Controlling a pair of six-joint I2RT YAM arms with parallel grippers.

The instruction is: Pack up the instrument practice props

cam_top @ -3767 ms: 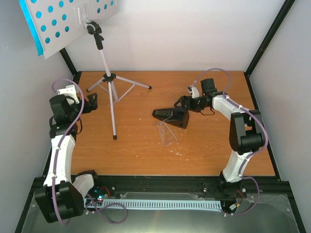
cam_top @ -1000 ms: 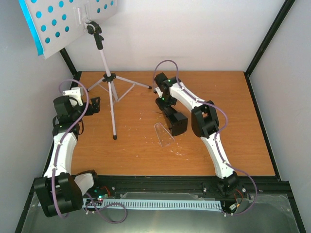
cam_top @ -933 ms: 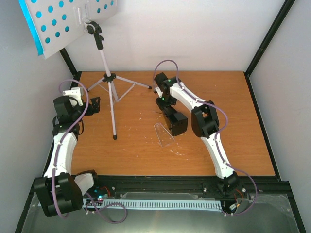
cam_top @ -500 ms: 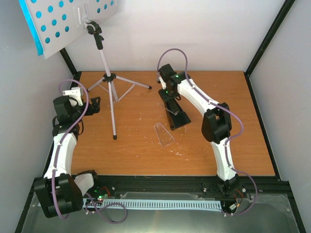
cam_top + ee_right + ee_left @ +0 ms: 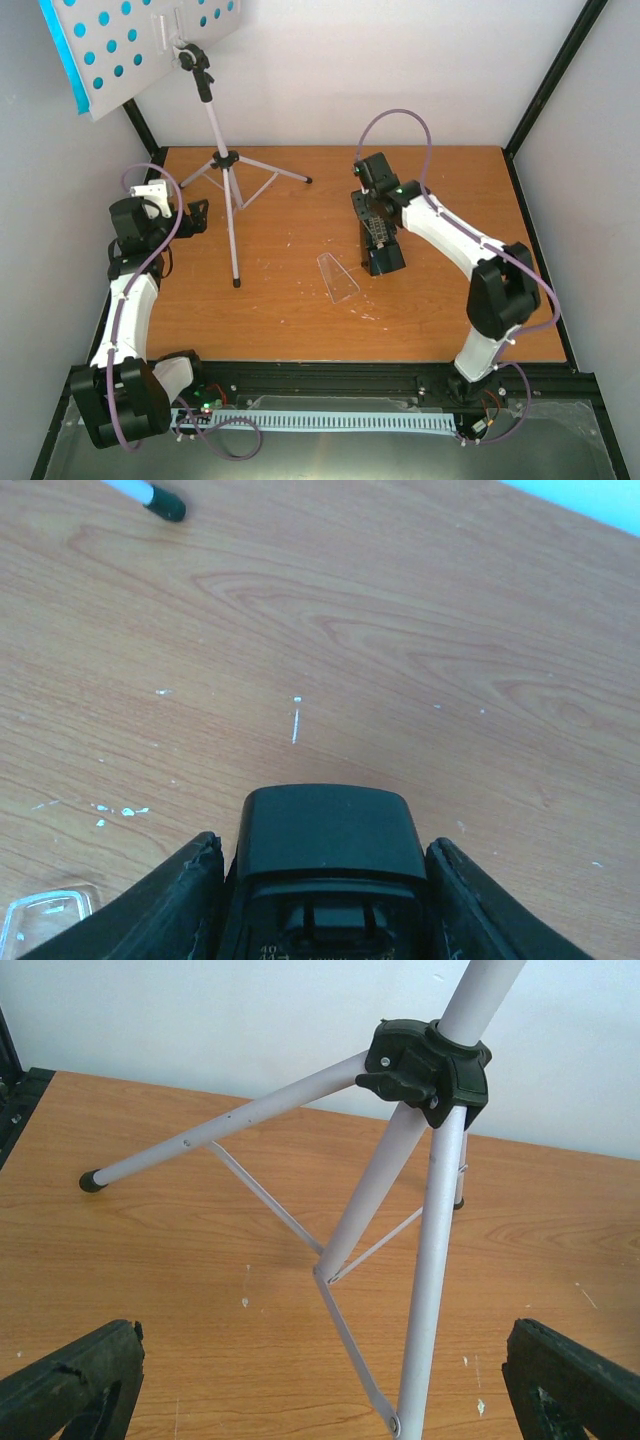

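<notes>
- Clear cover point(image 5: 338, 276) lies flat on the desk point(image 5: 260, 310), about mid-desk, toward the front edge. It sits apart from the metronome.
- Black metronome point(image 5: 380, 235) stands upright, just right of centre and beyond the cover. Right claw point(image 5: 322, 850) is clamped on it, fingers point(image 5: 185, 900) against both flanks.
- Left claw point(image 5: 320, 1385) is near the left edge, spread wide, gripping nothing and facing the tripod legs.
- White music stand point(image 5: 225, 160) stands upright at the far left corner. Cyan pages point(image 5: 62, 48) rest on its hole-punched panel.

White tripod stand point(image 5: 229, 220) upright; black metronome point(image 5: 385, 260) beside its clear cover point(image 5: 338, 277).
</notes>
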